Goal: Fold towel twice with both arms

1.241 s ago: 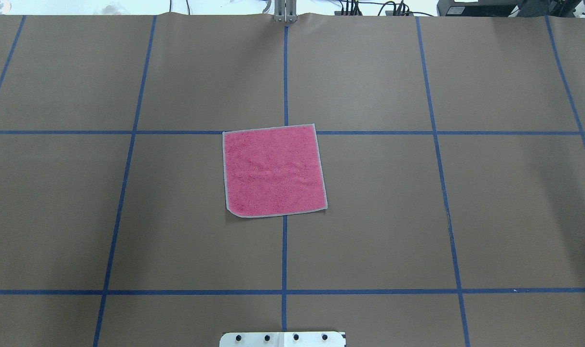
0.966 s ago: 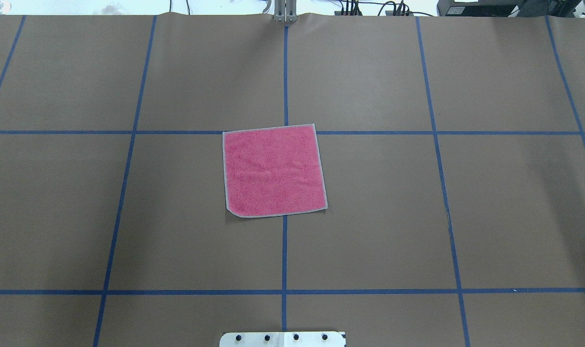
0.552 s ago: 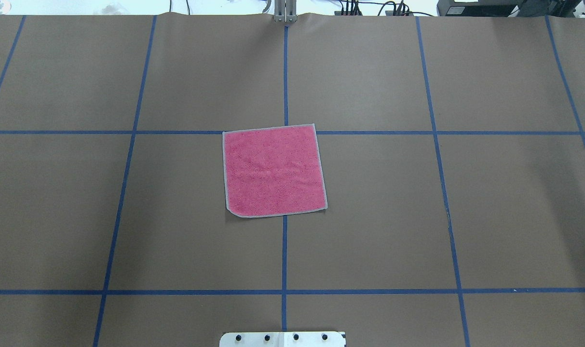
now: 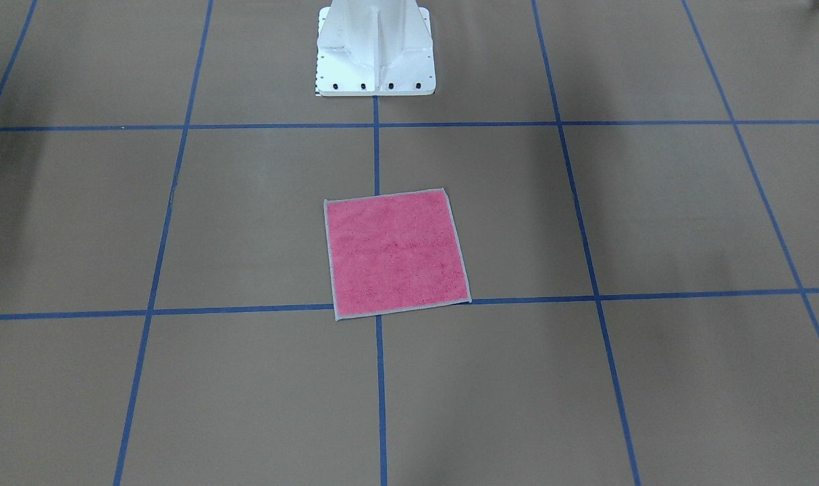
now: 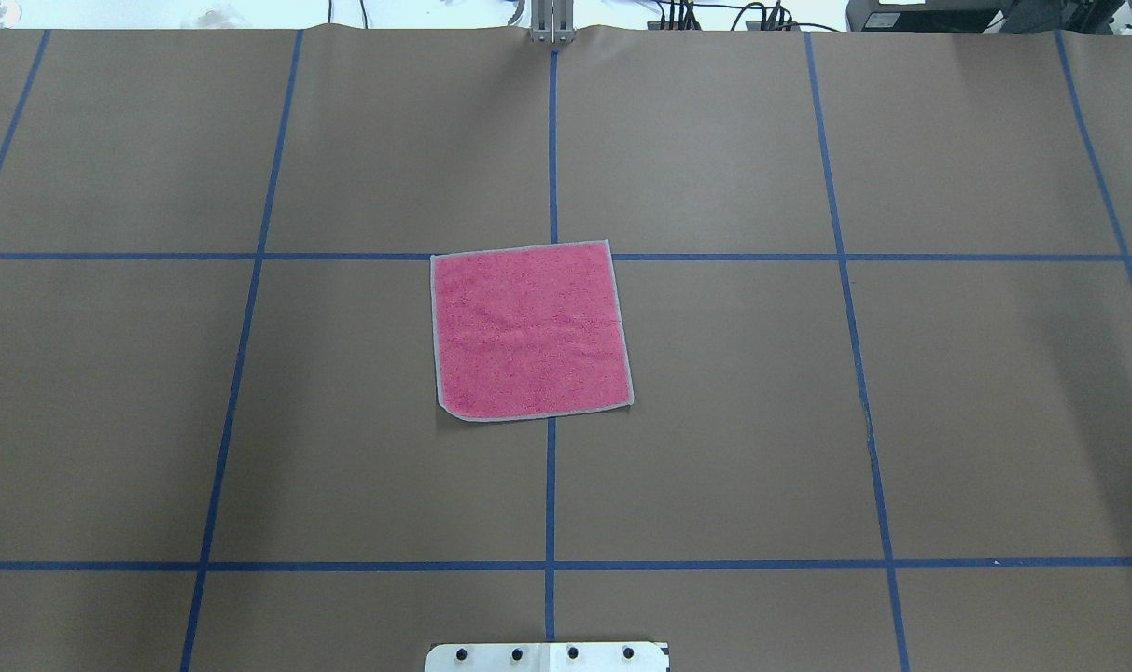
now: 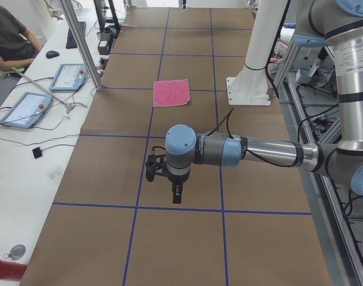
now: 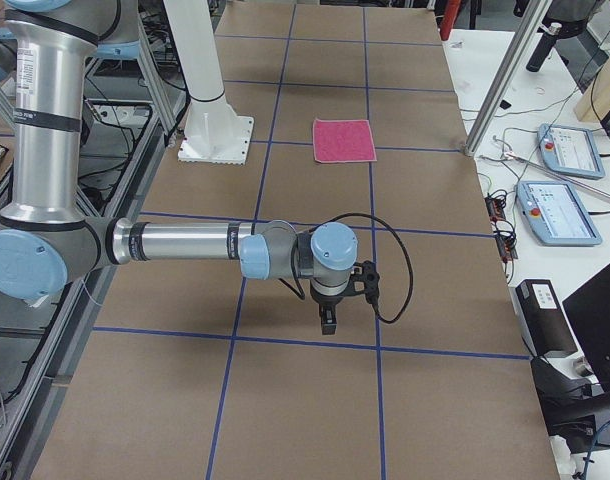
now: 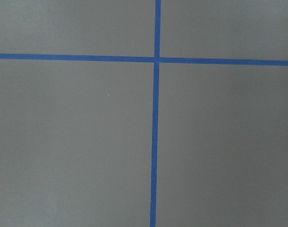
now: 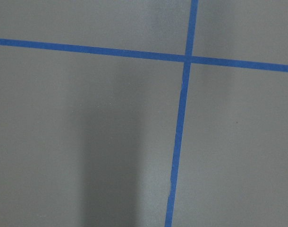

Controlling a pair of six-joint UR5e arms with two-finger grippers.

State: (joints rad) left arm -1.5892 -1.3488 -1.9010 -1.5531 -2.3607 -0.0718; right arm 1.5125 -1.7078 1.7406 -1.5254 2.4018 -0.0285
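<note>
You are standing in a robotics lab, not a home or a shop. The tabletop (image 5: 715, 420) is wrapped in plain brown paper and ruled into squares with blue tape (image 5: 551, 485). A white bolted pedestal (image 4: 375, 47) stands at its robot-side edge. Two industrial arms of silver tube and blue joint caps, the left arm (image 6: 271, 153) and the right arm (image 7: 175, 243), reach over its two ends. Along the opposite edge runs a white bench (image 6: 27, 167) with teach pendants (image 6: 68, 76), an aluminium post (image 6: 80, 42), and a person (image 6: 9, 33) seated by a keyboard (image 6: 73, 34) and mouse (image 6: 52, 54).
</note>
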